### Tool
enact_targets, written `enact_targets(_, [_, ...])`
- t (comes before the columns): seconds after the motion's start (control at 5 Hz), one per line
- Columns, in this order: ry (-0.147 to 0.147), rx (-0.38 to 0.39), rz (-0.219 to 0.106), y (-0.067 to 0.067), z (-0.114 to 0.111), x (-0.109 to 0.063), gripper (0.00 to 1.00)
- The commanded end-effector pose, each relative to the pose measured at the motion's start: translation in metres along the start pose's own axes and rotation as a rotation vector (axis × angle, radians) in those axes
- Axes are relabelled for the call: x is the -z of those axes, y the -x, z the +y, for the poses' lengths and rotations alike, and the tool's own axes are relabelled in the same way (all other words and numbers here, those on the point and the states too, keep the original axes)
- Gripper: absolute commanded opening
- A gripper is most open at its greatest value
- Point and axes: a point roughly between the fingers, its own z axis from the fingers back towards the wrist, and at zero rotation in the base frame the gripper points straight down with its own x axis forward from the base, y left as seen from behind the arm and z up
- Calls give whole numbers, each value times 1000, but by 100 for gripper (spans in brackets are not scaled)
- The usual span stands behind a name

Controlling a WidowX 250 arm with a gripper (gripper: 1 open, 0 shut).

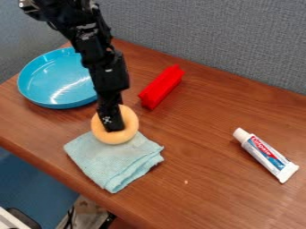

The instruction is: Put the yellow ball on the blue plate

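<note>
Where the ball (116,138) sits beneath | pincer (113,120) clamped on it (teal cloth (111,164) touching)

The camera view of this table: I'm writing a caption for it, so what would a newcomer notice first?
Probably the glossy blue plate at the table's left, beside the black arm. Next, the yellow ball under the arm's claw, at the upper edge of a folded teal cloth. The bright red block behind the ball and the toothpaste tube far to the right also stand out.
</note>
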Motion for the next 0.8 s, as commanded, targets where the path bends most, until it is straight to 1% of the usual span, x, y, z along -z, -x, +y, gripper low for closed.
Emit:
enact_targets(0.0, [51,11,15,7,-1,32,0])
enact_targets(0.6, [56,16,10,8,1,34,0])
